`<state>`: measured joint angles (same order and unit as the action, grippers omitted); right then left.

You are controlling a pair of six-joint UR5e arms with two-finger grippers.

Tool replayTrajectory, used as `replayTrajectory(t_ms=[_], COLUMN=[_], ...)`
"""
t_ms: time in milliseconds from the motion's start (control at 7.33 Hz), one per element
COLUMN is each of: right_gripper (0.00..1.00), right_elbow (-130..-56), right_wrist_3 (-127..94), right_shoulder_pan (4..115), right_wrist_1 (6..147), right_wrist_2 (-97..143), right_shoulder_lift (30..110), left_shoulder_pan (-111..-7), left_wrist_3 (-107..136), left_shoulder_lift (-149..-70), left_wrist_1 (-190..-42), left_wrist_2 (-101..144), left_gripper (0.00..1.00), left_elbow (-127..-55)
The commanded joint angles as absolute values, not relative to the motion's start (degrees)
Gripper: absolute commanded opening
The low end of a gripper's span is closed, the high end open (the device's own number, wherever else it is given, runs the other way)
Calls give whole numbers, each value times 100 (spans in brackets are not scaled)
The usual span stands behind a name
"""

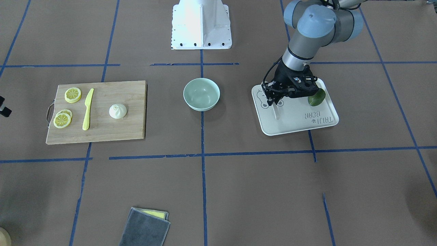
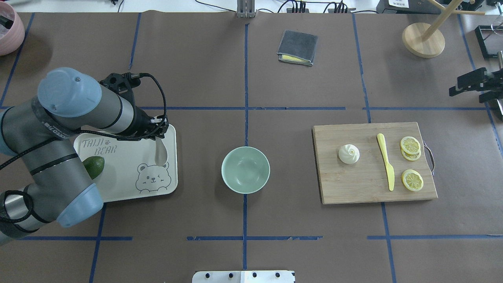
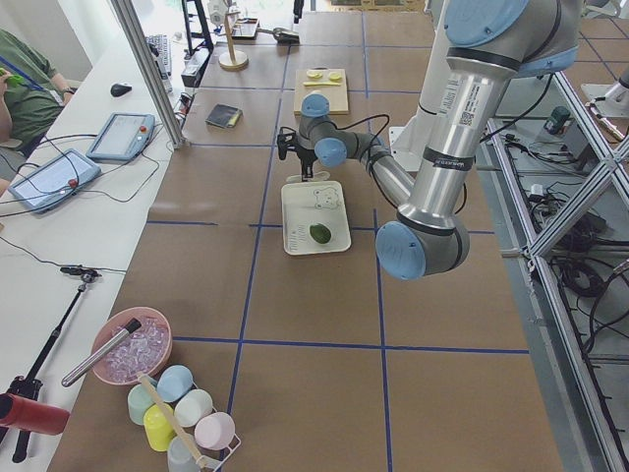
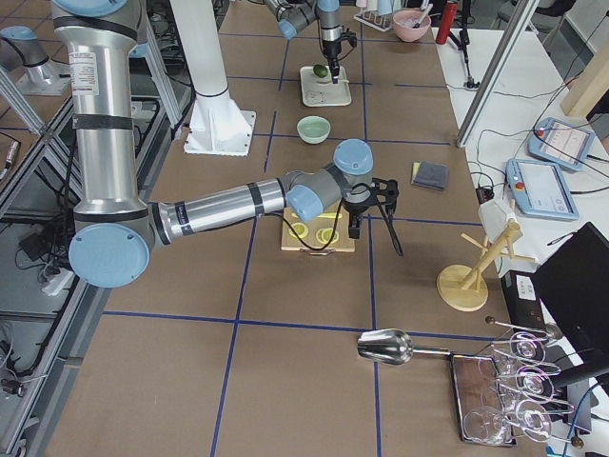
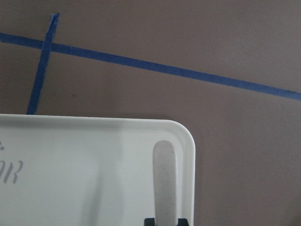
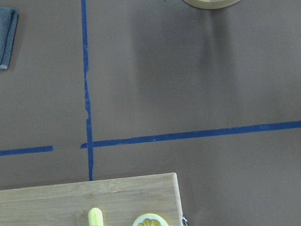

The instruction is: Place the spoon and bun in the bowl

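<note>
The cream spoon [image 2: 160, 153] is at the right edge of the white bear-print tray [image 2: 125, 173], with its rounded end pointing away from my left gripper [image 2: 159, 134]. In the left wrist view both fingertips [image 5: 149, 221] press against the sides of the spoon [image 5: 165, 174], so the gripper is shut on it. The white pleated bun [image 2: 349, 153] sits on the wooden cutting board [image 2: 353, 188] on the right. The empty mint-green bowl [image 2: 245, 169] stands in the middle. My right gripper [image 2: 455, 87] hovers open beyond the board's far right corner.
A dark green avocado [image 2: 94, 166] lies on the tray beside my left arm. A yellow plastic knife [image 2: 386, 161] and lemon slices [image 2: 412, 180] share the board. A folded grey cloth [image 2: 297, 48] and a wooden stand [image 2: 423, 39] are at the far side.
</note>
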<state>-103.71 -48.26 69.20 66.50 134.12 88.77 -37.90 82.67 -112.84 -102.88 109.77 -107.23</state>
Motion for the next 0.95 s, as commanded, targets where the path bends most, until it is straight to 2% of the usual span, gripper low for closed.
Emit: replayTrajectory(t_ms=[0,273,682,818], right_gripper=[100,100,100,100], right_elbow=[-10397,-10730,-10705,-10696], right_wrist_3=[-5666,-6447,-7048,-7049], right_shoulder_pan=[6147,5209,3941,3816], right_wrist_1=[6066,6047,6117,6143], right_wrist_2=[13044,12248,11104,11075], right_shoulder_lift=[8868,8842,8499,8490], left_shoulder_pan=[-3753,-3735,-3508,-3489], left_wrist_3=[9339,9764,10045,10055], left_shoulder_lift=[-11811,-12189,-12418,-12428], left_wrist_1=[-10301,-10327,-10345,-10345], left_wrist_2=[10601,10564,10338,10327], left_gripper=[0,0,0,0], left_elbow=[-10626,-10285,-10135,-10134])
